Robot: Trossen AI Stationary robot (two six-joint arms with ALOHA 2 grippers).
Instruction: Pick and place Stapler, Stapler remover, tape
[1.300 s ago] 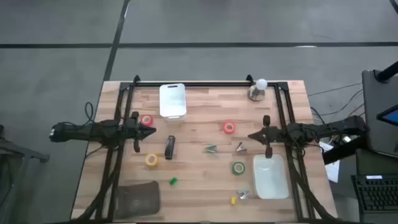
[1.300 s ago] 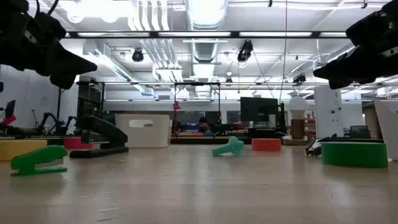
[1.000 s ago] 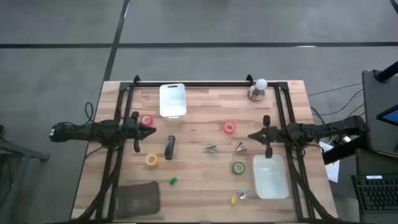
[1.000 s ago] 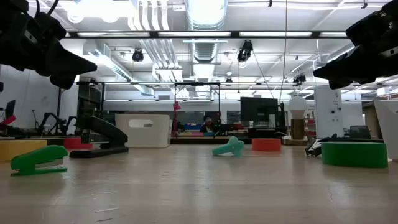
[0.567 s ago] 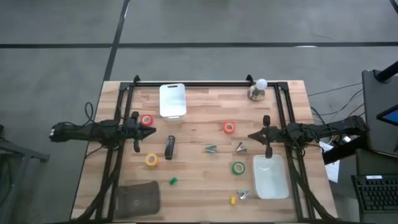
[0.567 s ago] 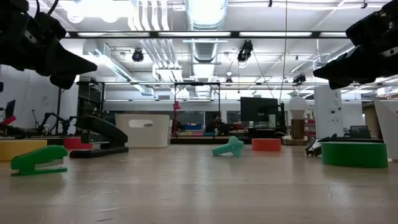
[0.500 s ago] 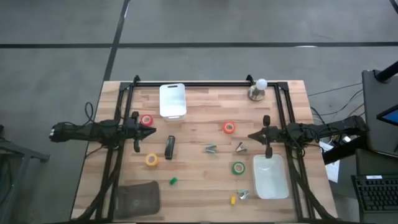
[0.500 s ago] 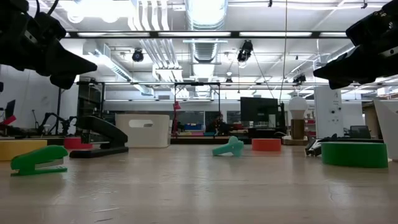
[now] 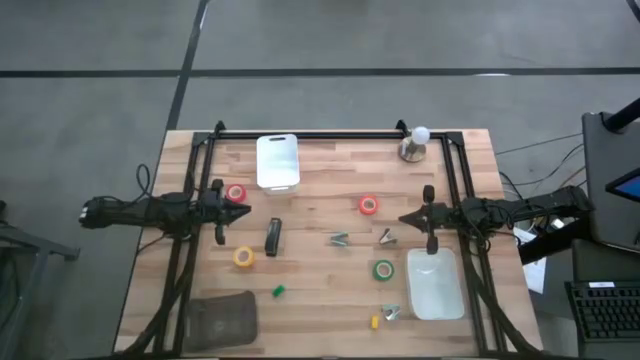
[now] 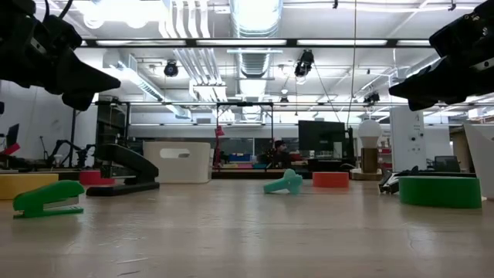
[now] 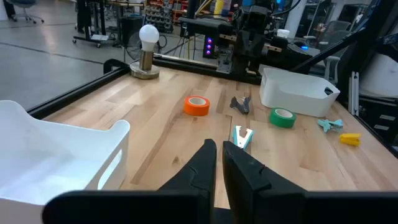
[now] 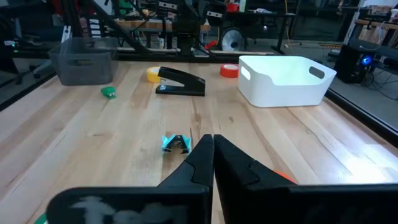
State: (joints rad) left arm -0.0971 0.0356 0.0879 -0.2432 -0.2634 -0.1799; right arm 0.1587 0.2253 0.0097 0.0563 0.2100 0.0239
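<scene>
Both arms hang above the tabletop (image 9: 330, 275), nothing held. Left hand (image 9: 246, 211) sits at 9 o'clock, fingers pressed nearly together. Right hand (image 9: 403, 219) sits at 3 o'clock, fingers fully together.

Stapler (image 9: 272, 237) lies flat just inboard of the left hand, toward 8 o'clock from centre, with the yellow tape (image 9: 244, 258) beside it and a red tape (image 9: 236, 194) near the left hand's far side. Second red tape (image 9: 368, 206) at 1 o'clock, green tape (image 9: 384, 270) at 4 o'clock. A teal staple remover (image 9: 340, 239) lies near centre. White bins: one (image 9: 277, 160) at 11 o'clock, one (image 9: 433, 284) at 4 o'clock.

Risks, judged:
- Fingers closed; descending without opening would shove the stapler, not grip it.
- The stapler is slim and lies lengthwise; a grasp along its length could slip or pivot.
- The yellow roll sits close; a wide approach could knock it rolling.
</scene>
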